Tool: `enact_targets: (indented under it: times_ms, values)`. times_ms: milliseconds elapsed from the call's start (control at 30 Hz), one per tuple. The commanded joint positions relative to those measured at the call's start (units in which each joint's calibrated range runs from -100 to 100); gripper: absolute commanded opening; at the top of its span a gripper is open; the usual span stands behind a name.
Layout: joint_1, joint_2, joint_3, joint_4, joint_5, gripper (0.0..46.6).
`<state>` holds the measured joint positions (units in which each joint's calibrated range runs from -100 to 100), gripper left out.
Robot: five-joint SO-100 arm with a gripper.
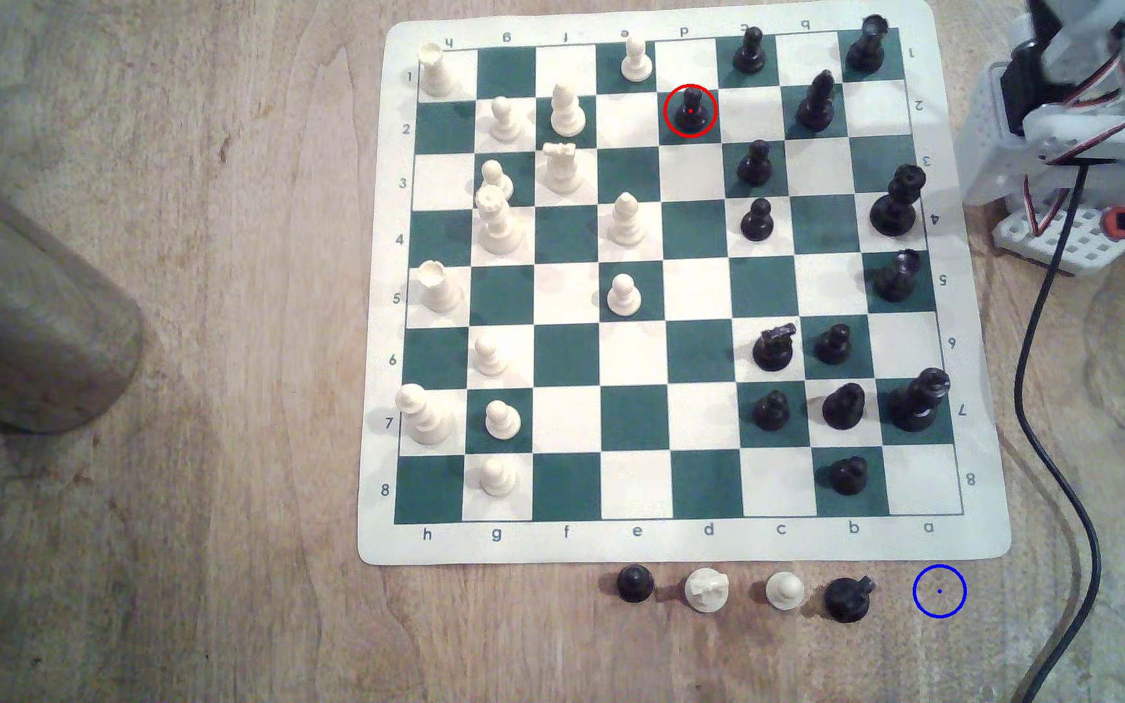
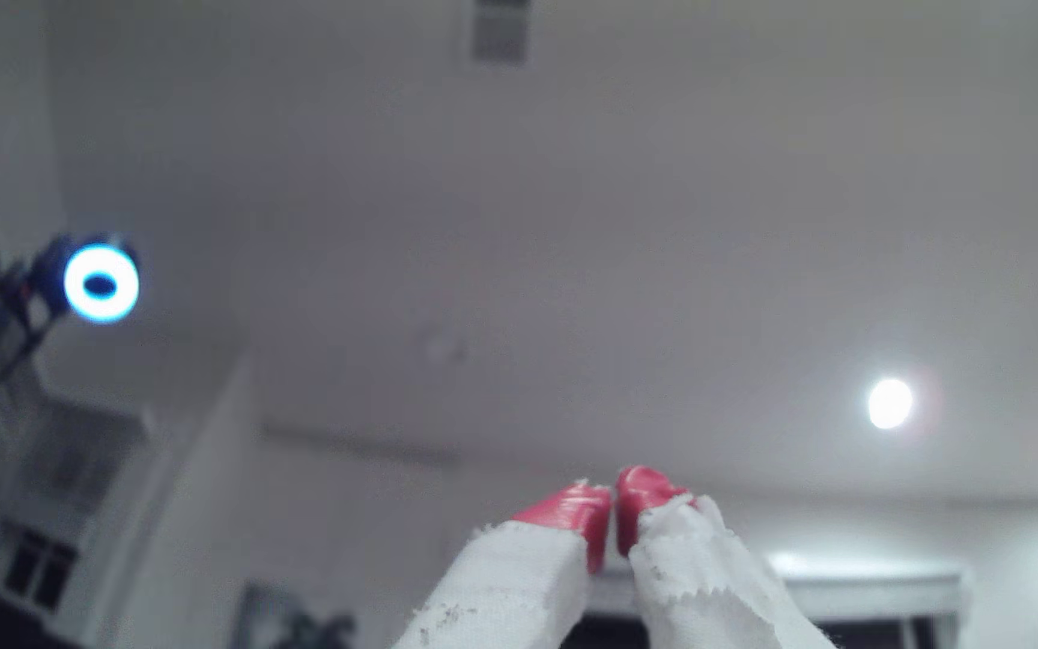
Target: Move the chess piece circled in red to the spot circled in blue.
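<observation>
The black pawn circled in red (image 1: 690, 109) stands upright on a green square in the far part of the green-and-white chess mat (image 1: 681, 541). The blue ring (image 1: 939, 591) marks bare wood just past the mat's near corner, on the exterior view's right. My arm (image 1: 1087, 122) is folded up off the board at the exterior view's upper right, far from both. In the wrist view my gripper (image 2: 611, 505) points up at the ceiling. Its red-tipped, white-wrapped fingers (image 2: 572, 508) touch at the tips with nothing between them.
Several black and white pieces stand around the board. Captured pieces line the near edge: a black pawn (image 1: 634, 583), two white pieces, a black knight (image 1: 847, 598) next to the ring. A black cable (image 1: 1053, 419) runs along the right. A brown cylinder (image 1: 25, 304) lies far left.
</observation>
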<state>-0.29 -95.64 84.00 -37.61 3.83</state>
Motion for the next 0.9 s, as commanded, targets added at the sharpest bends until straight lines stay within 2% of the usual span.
enact_targets:
  times_ms: [0, 67, 100, 133, 167, 200, 233, 367, 500, 567, 633, 800, 867]
  values:
    - [3.9, -0.1, -14.6, 32.9, -0.5, 0.2]
    - [4.1, 0.0, -17.1, 36.5, -0.5, 0.2]
    - [4.6, 0.0, -20.8, 43.6, -1.3, 0.2]
    - [5.1, 0.0, -22.0, 48.0, -3.7, 0.5]
    - [5.9, 0.1, -22.5, 51.6, -7.4, 0.2]
    - [6.7, 0.1, -22.7, 54.8, -8.9, 0.2]
    - [9.1, 0.1, -22.9, 60.5, -8.9, 0.2]
    - [11.9, 0.1, -23.3, 70.3, -8.9, 0.2]
    - [11.5, 0.1, -23.3, 79.8, -8.6, 0.2]
    - [9.6, 1.2, -23.4, 86.2, -4.4, 0.2]
    - [8.3, 3.8, -23.6, 89.3, -2.6, 0.2]
    - [6.0, 13.0, -23.5, 93.5, -2.7, 0.2]
    - [8.5, 22.0, -25.6, 93.3, -4.7, 0.2]
